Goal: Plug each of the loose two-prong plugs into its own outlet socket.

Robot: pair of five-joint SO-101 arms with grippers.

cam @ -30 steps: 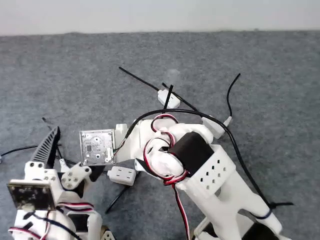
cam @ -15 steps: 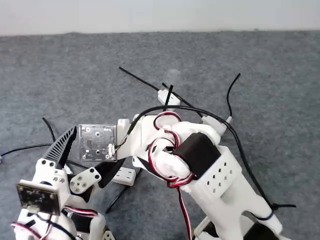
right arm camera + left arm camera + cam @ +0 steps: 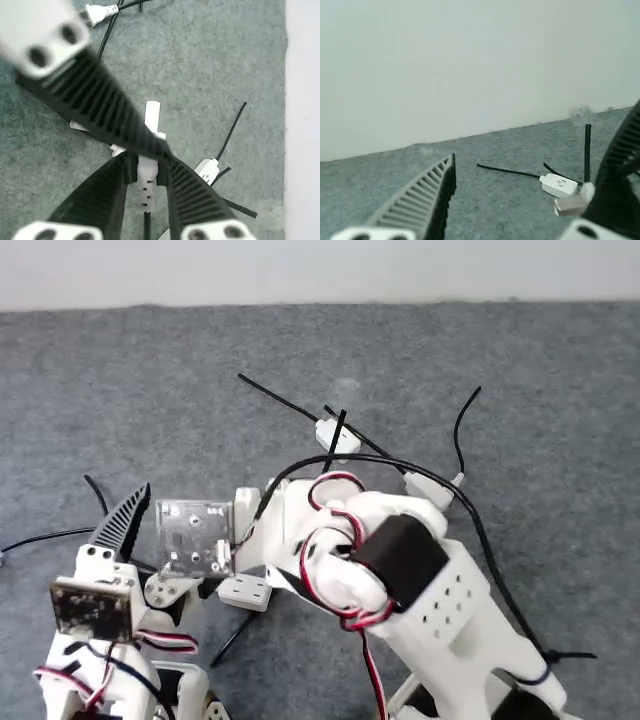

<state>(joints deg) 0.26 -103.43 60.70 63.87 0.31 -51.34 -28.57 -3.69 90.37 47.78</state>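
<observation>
My right gripper [image 3: 146, 167] is shut on a white plug [image 3: 145, 186] whose black cord runs back between its fingers. My left gripper [image 3: 535, 165] stands wide open with nothing between its fingers; one black finger [image 3: 95, 107] crosses just in front of the right gripper's tips. In the high view that left finger [image 3: 124, 521] sits beside the right wrist's camera board [image 3: 194, 537], which hides the held plug. A white outlet socket [image 3: 245, 591] lies on the carpet just below them. Another socket [image 3: 337, 437] lies farther back, and a loose plug [image 3: 430, 490] is at the right.
Grey carpet [image 3: 520, 370] covers the table up to a pale wall [image 3: 320, 270]. Black cords [image 3: 278, 400] trail from the sockets and plugs. A further plug [image 3: 102, 12] lies on the far side of the left arm's finger. The right arm's white body [image 3: 430, 600] fills the front centre.
The left gripper has stayed wide open and swung right, towards the right gripper, then drawn back a little. The right arm's wrist shifted only slightly.
</observation>
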